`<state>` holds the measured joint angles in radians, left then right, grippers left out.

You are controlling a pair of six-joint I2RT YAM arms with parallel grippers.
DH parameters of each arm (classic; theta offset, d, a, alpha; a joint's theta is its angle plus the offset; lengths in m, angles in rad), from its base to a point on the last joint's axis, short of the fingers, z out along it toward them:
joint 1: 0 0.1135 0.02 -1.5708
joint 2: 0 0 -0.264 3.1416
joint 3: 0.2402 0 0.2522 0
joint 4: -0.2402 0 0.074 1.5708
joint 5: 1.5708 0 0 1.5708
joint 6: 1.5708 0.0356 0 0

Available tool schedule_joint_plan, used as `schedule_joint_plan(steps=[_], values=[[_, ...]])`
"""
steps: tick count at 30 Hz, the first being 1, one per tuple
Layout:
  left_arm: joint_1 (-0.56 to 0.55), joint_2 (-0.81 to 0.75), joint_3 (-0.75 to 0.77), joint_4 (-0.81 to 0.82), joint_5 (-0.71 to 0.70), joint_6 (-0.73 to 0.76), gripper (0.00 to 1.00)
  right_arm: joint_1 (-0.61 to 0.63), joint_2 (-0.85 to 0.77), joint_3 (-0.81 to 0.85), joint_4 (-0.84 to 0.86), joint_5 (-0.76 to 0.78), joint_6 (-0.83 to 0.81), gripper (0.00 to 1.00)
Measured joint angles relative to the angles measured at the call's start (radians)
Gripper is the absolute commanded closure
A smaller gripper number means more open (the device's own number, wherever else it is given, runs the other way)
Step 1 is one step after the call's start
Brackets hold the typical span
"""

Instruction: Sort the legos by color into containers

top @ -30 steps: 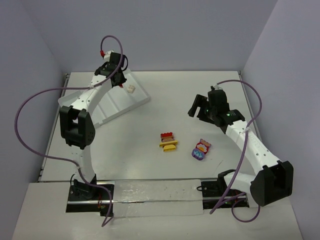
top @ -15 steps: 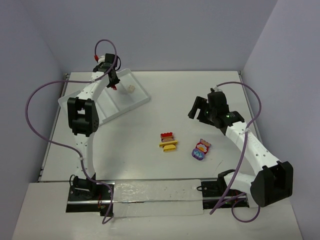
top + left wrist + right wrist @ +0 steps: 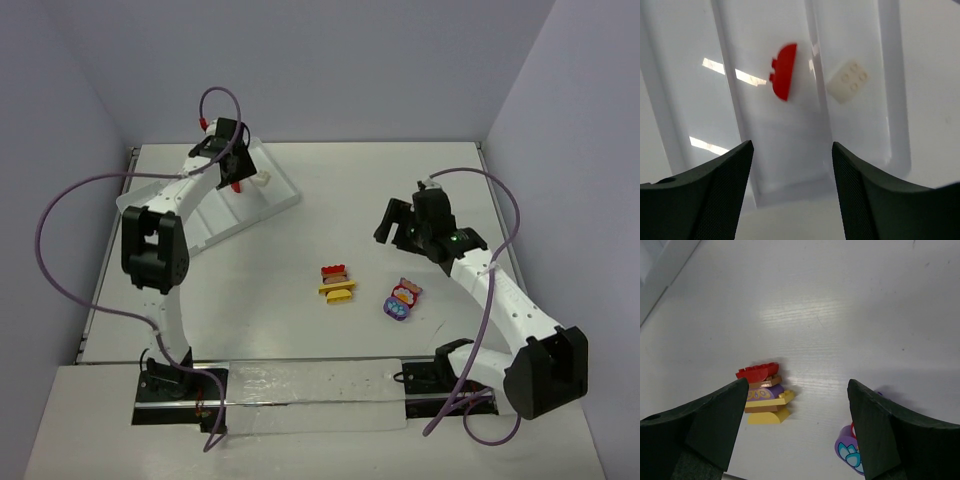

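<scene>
The white tray (image 3: 213, 214) lies at the far left of the table. A red brick (image 3: 236, 186) lies in one of its compartments, and a white brick (image 3: 262, 180) in the one beside it. My left gripper (image 3: 234, 164) hovers over them, open and empty. Its wrist view shows the red brick (image 3: 783, 71), the white brick (image 3: 848, 81) and the tray floor (image 3: 770, 145) beyond the open gripper (image 3: 792, 192). A red, brown, purple and yellow cluster (image 3: 337, 283) and a purple and pink cluster (image 3: 400, 300) lie mid-table. My right gripper (image 3: 393, 226) is open above them; its wrist view (image 3: 797, 432) shows both clusters (image 3: 764, 392) (image 3: 852, 452).
The tray's near right corner (image 3: 297, 200) points toward the table's middle. A purple cable (image 3: 60, 260) loops left of the left arm. Grey walls close the table in at the back and on both sides.
The left wrist swung over the tray and back; the red brick that showed at its fingers now lies on the tray floor. The right gripper has barely moved.
</scene>
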<state>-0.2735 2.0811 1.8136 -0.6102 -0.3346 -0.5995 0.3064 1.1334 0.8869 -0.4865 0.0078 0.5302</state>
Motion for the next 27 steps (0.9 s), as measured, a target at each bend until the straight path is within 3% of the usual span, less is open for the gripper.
schedule_joint_plan(steps=[6, 10, 16, 27], values=[[-0.150, -0.385, -0.358, 0.140, 0.112, -0.046, 0.29, 0.187, 0.025, -0.034, 0.015, 0.003, -0.015, 0.12], [-0.183, -0.588, -0.545, 0.186, 0.147, -0.087, 0.29, 0.352, 0.114, -0.029, 0.024, 0.036, -0.010, 0.10], [-0.183, -0.652, -0.645, 0.189, 0.150, -0.110, 0.29, 0.447, 0.184, -0.059, 0.029, 0.079, 0.007, 0.02], [-0.193, -0.652, -0.661, 0.188, 0.165, -0.117, 0.29, 0.554, 0.329, -0.054, 0.055, 0.110, 0.052, 0.02]])
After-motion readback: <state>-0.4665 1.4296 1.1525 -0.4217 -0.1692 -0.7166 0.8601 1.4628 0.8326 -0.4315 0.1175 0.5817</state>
